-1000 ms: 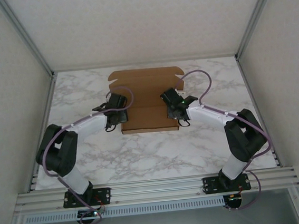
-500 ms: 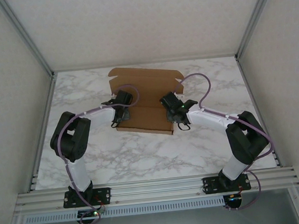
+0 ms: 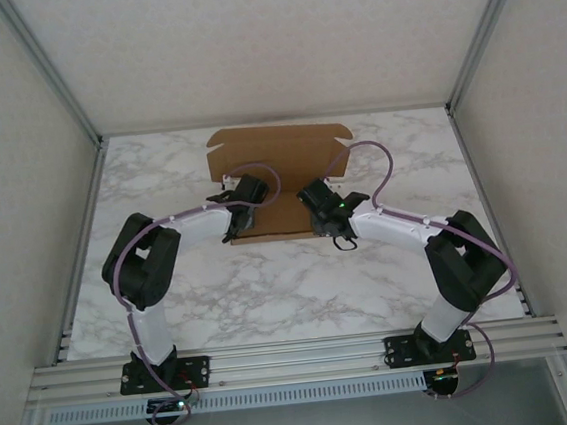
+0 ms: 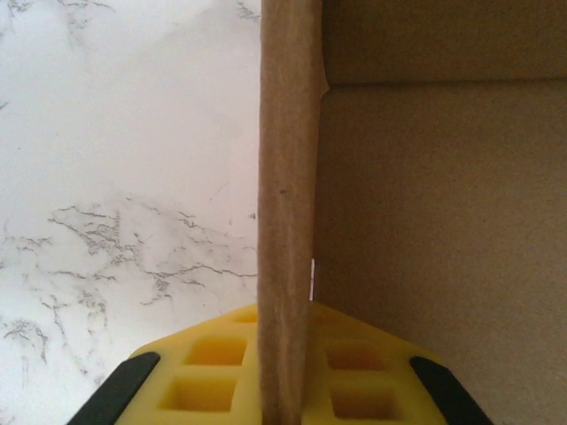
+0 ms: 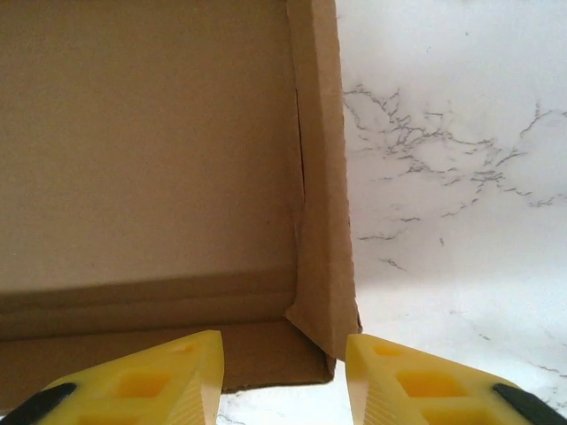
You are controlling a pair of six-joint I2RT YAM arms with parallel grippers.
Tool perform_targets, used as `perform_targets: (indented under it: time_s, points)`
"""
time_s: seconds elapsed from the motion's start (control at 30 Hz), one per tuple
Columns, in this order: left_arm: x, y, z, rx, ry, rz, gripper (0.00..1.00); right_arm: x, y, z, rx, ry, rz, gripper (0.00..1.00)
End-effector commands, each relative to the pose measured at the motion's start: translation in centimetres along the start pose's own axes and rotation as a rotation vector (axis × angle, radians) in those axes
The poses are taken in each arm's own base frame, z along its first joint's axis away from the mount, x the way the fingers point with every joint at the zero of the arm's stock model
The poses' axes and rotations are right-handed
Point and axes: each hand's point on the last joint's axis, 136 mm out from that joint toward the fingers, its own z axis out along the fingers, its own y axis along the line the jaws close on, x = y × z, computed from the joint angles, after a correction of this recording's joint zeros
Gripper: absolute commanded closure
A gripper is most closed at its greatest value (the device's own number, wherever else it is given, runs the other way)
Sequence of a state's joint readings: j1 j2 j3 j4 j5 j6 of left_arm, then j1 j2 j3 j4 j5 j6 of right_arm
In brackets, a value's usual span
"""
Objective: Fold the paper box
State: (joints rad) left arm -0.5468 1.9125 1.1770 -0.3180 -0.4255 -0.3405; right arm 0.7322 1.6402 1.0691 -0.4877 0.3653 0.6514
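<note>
Marble table (image 3: 271, 294) is carrying the work, with white walls (image 3: 16, 148) closing in on three sides. Purple cables (image 3: 379, 158) are looping over my wrists.

Count: one paper box (image 3: 280, 153), two arms, two grippers.

- Box is lying at the table's far middle.
- Both my arms are bending elbows outward, wrists angling inward to the box's near edge.
- My left gripper (image 4: 285, 354) is clamping the box's upright left side wall.
- My right gripper (image 5: 282, 350) is hanging with fingers apart, just short of the right near corner.

Brown paper box (image 3: 278, 158) — marbled table (image 3: 271, 294) (white-grey)
</note>
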Motion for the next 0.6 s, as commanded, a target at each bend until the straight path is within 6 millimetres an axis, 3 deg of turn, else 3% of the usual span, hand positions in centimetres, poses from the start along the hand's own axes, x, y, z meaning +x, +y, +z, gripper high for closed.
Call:
perform_targets:
  time_s: [0.0, 0.07, 0.23, 0.27, 0.33, 0.43, 0.57]
  points:
    - [0.9, 1.0, 0.9, -0.091, 0.015, 0.063, 0.91, -0.7, 0.6, -0.2, 0.002, -0.019, 0.009, 0.6]
    - [1.1, 0.9, 1.0, -0.083, 0.019, 0.059, 0.88, -1.0, 0.5, -0.7, 0.001, -0.029, 0.004, 0.59]
    - [0.0, 0.0, -0.3, 0.04, -0.007, 0.0, 0.59, -2.7, 0.4, -3.4, -0.041, -0.107, -0.015, 0.54]
    - [-0.7, 0.1, -1.0, 0.061, -0.034, -0.013, 0.54, -3.1, 0.3, -4.0, -0.052, -0.123, -0.013, 0.52]
    - [-1.8, 0.2, -2.2, 0.094, -0.073, -0.026, 0.45, -3.8, 0.3, -5.5, -0.079, -0.162, -0.002, 0.37]
    - [-3.5, 0.9, -4.4, 0.117, -0.143, -0.055, 0.41, -5.0, 0.2, -7.8, -0.122, -0.224, -0.005, 0.29]
    - [-5.3, 2.5, -8.3, 0.182, -0.263, -0.128, 0.41, -7.1, -1.0, -11.0, -0.126, -0.361, -0.055, 0.3]
